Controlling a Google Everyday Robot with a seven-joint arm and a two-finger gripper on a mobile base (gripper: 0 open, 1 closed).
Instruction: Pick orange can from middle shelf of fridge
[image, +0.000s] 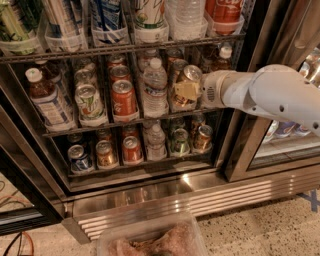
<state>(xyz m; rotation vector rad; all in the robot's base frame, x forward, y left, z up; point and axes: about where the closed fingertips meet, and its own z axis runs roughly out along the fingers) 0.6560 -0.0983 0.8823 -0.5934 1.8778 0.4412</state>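
Note:
The orange can (187, 79), dull golden with a silver lid, stands slightly tilted at the right end of the middle shelf (107, 125) of the fridge (235, 150). My gripper (186, 91) reaches in from the right on a white arm and is shut on the can; a tan finger pad (184, 90) lies across the can's front. The can's lower part is hidden behind the pad and the clear lane tray.
To the can's left on the shelf stand a water bottle (155, 87), a red-orange can (123, 97), a white-and-green can (90, 102) and a tea bottle (47, 97). Tall cans fill the rack above, small cans the one below. A plastic bin (150, 240) sits on the floor in front.

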